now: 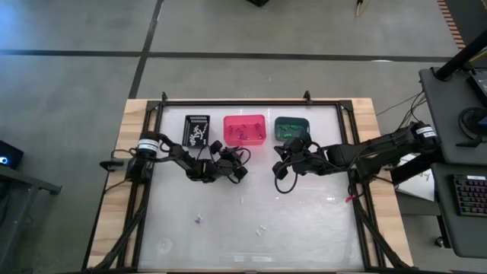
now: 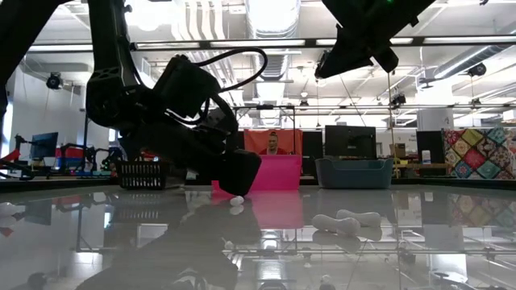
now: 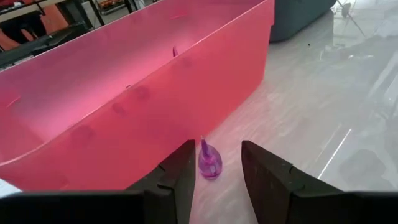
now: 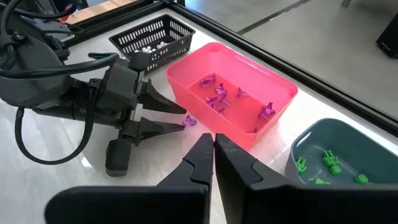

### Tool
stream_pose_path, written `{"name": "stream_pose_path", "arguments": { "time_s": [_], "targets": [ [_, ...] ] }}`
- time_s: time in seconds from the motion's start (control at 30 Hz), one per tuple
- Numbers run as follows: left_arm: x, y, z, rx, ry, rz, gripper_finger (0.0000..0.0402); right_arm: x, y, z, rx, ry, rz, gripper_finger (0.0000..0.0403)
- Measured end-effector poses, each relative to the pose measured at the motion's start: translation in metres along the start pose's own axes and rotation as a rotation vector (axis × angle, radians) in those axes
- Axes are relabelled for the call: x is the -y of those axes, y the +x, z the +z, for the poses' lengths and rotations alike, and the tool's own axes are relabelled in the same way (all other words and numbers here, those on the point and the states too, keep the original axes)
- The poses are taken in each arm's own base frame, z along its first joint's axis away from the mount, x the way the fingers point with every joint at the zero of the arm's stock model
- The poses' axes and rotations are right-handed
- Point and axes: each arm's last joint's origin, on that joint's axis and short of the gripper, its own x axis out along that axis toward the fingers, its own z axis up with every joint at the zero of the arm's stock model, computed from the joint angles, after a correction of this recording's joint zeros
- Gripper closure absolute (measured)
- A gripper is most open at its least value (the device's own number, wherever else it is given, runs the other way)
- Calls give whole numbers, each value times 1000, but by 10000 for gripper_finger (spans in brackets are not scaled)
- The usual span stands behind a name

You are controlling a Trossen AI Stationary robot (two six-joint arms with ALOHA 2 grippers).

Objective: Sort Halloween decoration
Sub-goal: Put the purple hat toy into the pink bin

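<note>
The table top point(image 1: 251, 205) is a glossy, glass-smooth white sheet that mirrors the ceiling lights, edged by pale raw wood point(image 1: 122, 183) at nine o'clock. The pink bin point(image 3: 143, 93) looks like smooth, slightly translucent plastic; the black bin point(image 4: 152, 37) is perforated plastic mesh, the teal bin point(image 4: 348, 180) matt plastic. A purple trinket point(image 3: 209, 163) looks like shiny clear plastic. The left gripper point(image 3: 214, 177) has matt dark fingers.
</note>
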Motion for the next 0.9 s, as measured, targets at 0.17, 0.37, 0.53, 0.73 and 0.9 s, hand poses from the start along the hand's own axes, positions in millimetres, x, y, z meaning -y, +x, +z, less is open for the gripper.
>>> {"name": "stream_pose_path", "arguments": {
  "time_s": [0.17, 0.37, 0.53, 0.73, 0.9],
  "targets": [
    [-1, 1, 0, -1, 0, 3, 296, 0, 0, 0, 0, 0, 0, 394],
    [-3, 3, 0, -5, -4, -4, 301, 0, 0, 0, 0, 0, 0, 394],
    [-4, 6, 0, -19, -25, -22, 302, 0, 0, 0, 0, 0, 0, 394],
    [-5, 6, 0, -21, -25, -20, 302, 0, 0, 0, 0, 0, 0, 394],
    [-6, 7, 0, -22, -25, -18, 313, 0, 0, 0, 0, 0, 0, 394]
  ]
}}
